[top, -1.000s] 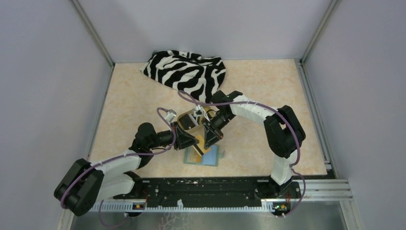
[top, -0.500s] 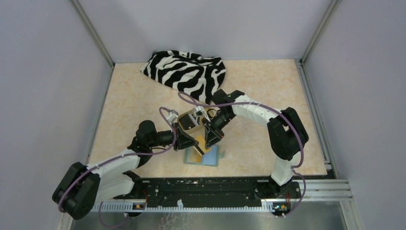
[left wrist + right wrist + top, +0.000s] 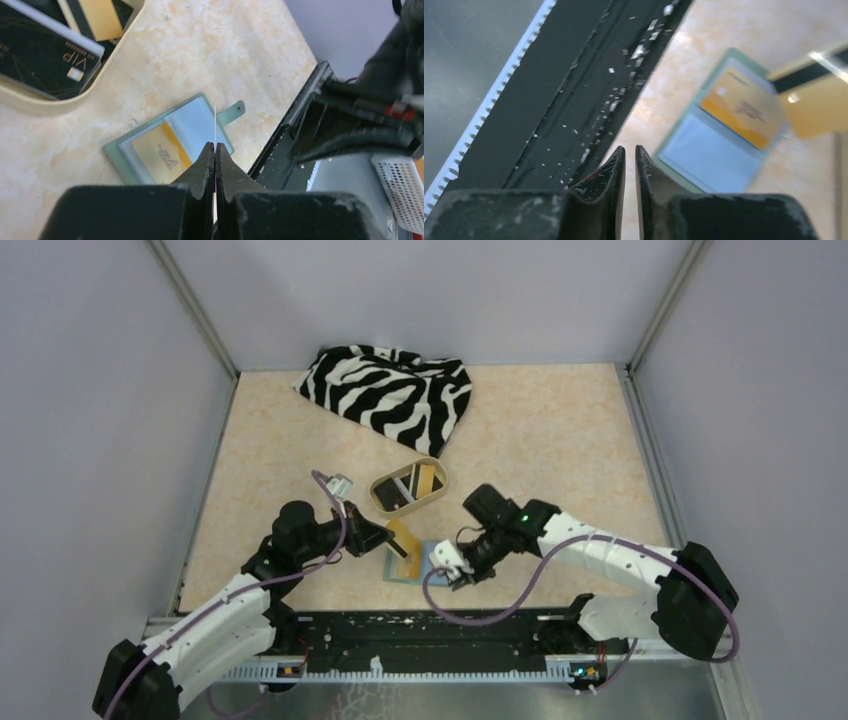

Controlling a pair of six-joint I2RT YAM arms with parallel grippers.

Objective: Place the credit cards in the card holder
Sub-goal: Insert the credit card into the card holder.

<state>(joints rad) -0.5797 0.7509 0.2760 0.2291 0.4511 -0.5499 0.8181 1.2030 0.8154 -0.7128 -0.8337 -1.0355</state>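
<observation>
The left gripper point(image 3: 215, 146) pinches a thin gold-yellow plastic card point(image 3: 400, 536) edge-on over the open sage-green folding card holder point(image 3: 114, 151). Just right of it, the right gripper point(image 3: 629, 150) stands slightly parted and empty.

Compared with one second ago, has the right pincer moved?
Yes. The right pincer has come back from the dish toward the near edge of the table. It is now just right of the card holder.

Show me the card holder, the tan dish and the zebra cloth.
card holder point(image 3: 192, 122), left wrist view, on its pale blue lining.
tan dish point(image 3: 45, 106), left wrist view, on its near rim.
zebra cloth point(image 3: 390, 390), top view, middle of the fabric.
</observation>
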